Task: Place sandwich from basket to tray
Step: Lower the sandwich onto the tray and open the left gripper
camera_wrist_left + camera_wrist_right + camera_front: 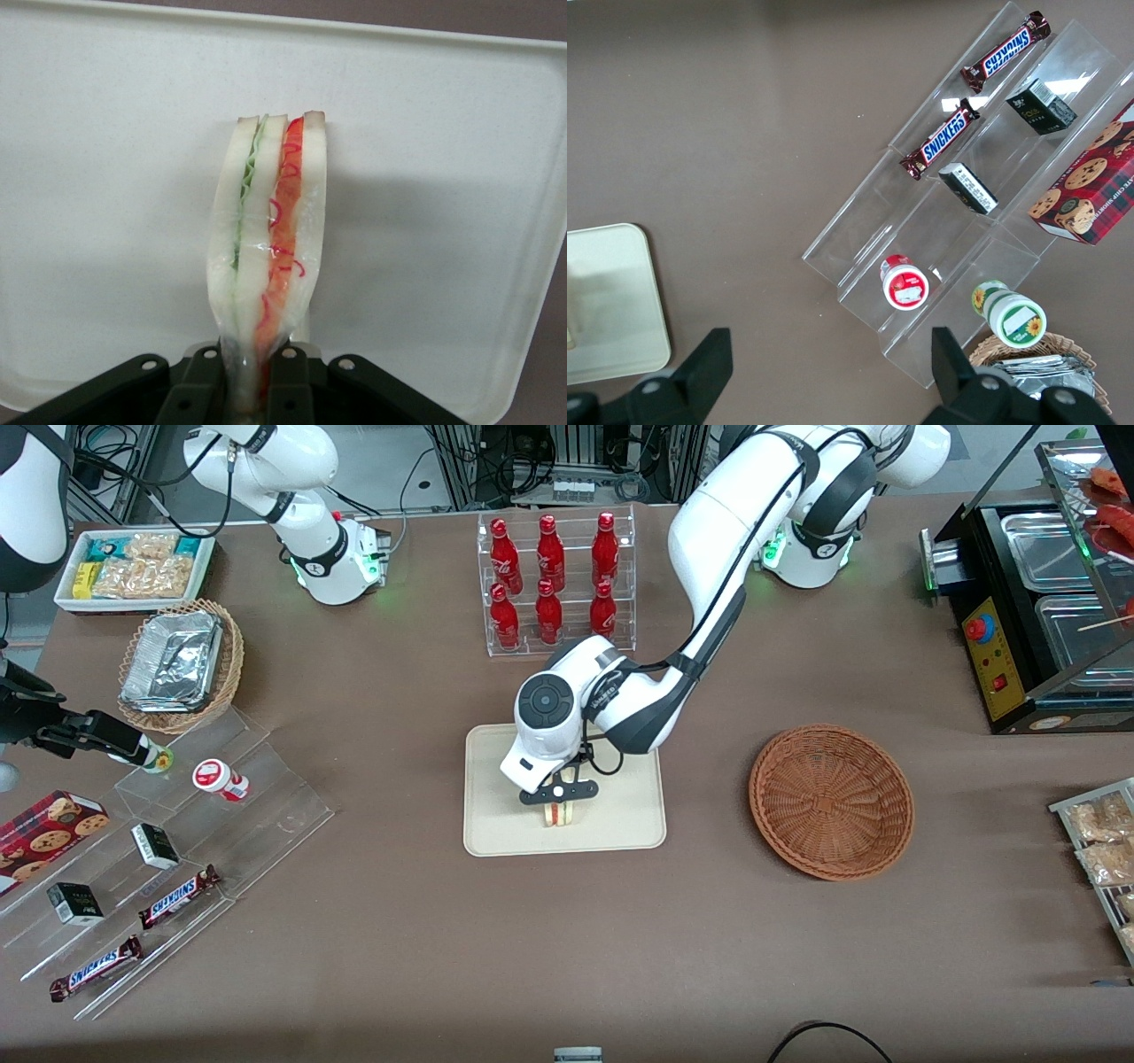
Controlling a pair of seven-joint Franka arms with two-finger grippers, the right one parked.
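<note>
Gripper (559, 794) over tray (496, 824), clamping sandwich (557, 813) on tray; basket (831, 802) beside tray, toward working arm's end.

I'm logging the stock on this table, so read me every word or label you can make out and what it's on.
"SNICKERS": two brown candy bars on the clear acrylic step shelf.
Unreadable: red bottles' white script, small black boxes, red cookie box, round-lidded cups.
No text: plastic-wrapped triangular sandwich, black gripper holding it over the cream rectangular tray.

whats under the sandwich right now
The tray: its bare cream surface lies under the sandwich, which the claw pinches at one end. Whether the sandwich's lower edge touches the tray is hidden.
</note>
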